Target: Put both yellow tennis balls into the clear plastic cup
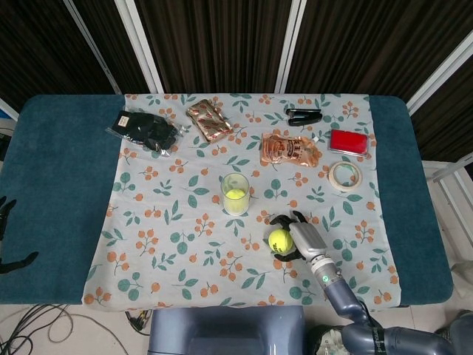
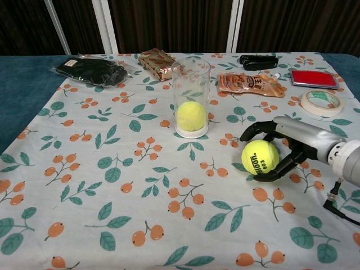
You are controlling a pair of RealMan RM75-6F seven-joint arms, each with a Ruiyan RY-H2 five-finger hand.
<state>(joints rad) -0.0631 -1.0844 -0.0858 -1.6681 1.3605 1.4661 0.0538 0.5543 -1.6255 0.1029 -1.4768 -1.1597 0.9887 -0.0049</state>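
Grasping of the second tennis ball [image 2: 260, 157] was the step in hand. One yellow ball [image 2: 191, 115] already lay at the bottom of the clear plastic cup [image 2: 190, 84], which stood upright near the middle of the tabletop [image 1: 59, 170]. The second ball rested on the floral cloth [image 2: 112, 185], near the cup on its right-hand side. The right hand [image 2: 287, 143] was curled around this ball, fingers [image 2: 256, 128] arched over the top and another hooked beneath; whether they pressed firmly could not be told, and the ball appeared not yet lifted. The left hand [image 1: 6, 237] was held above the tabletop's left end, its state unclear. Judged next: close fully, lift clear, carry over the cup rim and release squarely, without tipping the cup.
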